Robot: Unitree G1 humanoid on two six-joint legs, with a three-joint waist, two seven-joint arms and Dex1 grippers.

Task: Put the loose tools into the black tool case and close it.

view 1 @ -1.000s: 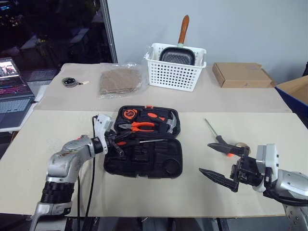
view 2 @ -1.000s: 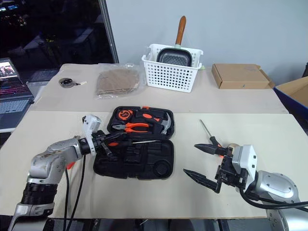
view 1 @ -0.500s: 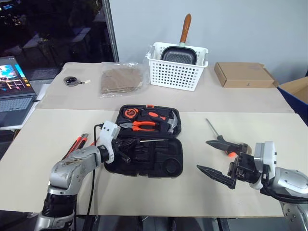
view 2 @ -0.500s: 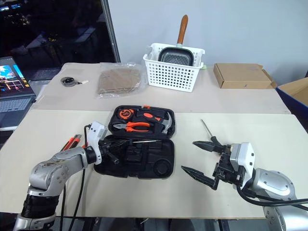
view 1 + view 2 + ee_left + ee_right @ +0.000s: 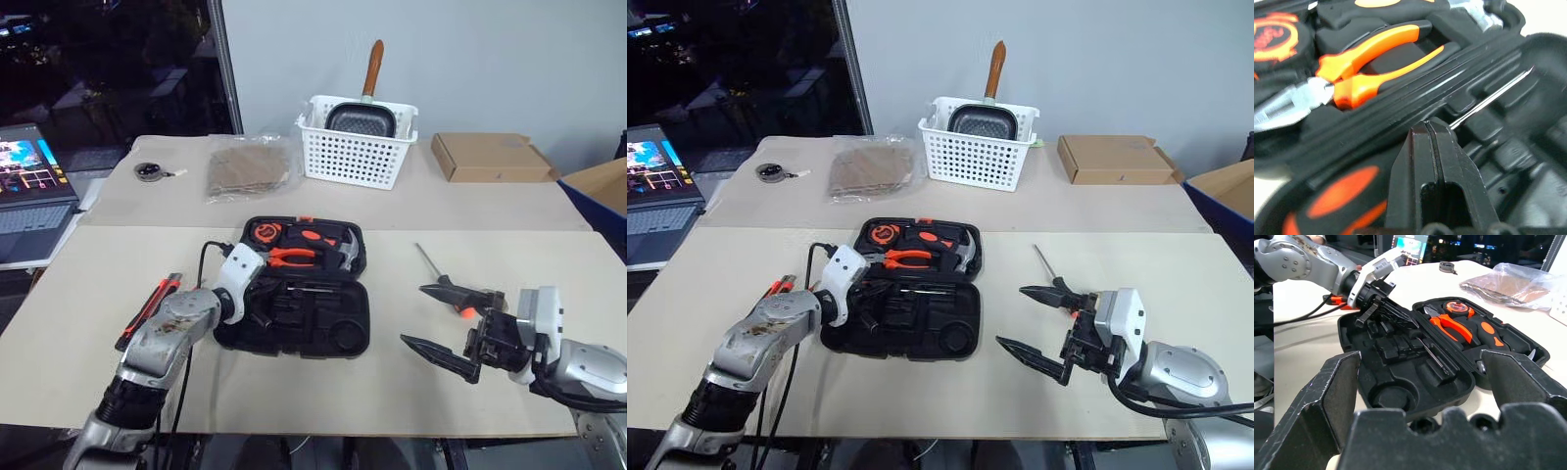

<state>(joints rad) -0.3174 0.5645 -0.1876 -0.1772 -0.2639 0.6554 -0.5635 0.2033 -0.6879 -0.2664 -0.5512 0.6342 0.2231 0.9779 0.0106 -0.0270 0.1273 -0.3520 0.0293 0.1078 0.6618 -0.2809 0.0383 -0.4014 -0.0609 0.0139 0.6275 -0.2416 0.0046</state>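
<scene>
Beige table (image 5: pixel 323 392), open case (image 5: pixel 345 336) mid-table, far half already stocked. Head views: left gripper (image 5: pixel 259 311) sits at the left end of the near half, lower than a second ago, so the screwdriver (image 5: pixel 315 291) it carried in the air is now down in that half (placing nearly done, release still to come). Its long axis runs along the case's long side, tip toward the robot's right. Right gripper (image 5: pixel 412 314) hovers right of the case, fingers spread wide and empty, unmoved; a second screwdriver (image 5: pixel 427 260) lies on the table just behind it, tip pointing away. Left wrist view: fingers pressed together at the neck where shaft meets handle, apparently pinching it; pliers (image 5: pixel 1371 54) lie beyond in the far half. Right wrist view: between its spread fingers, the case with the shaft lying along the near half.
</scene>
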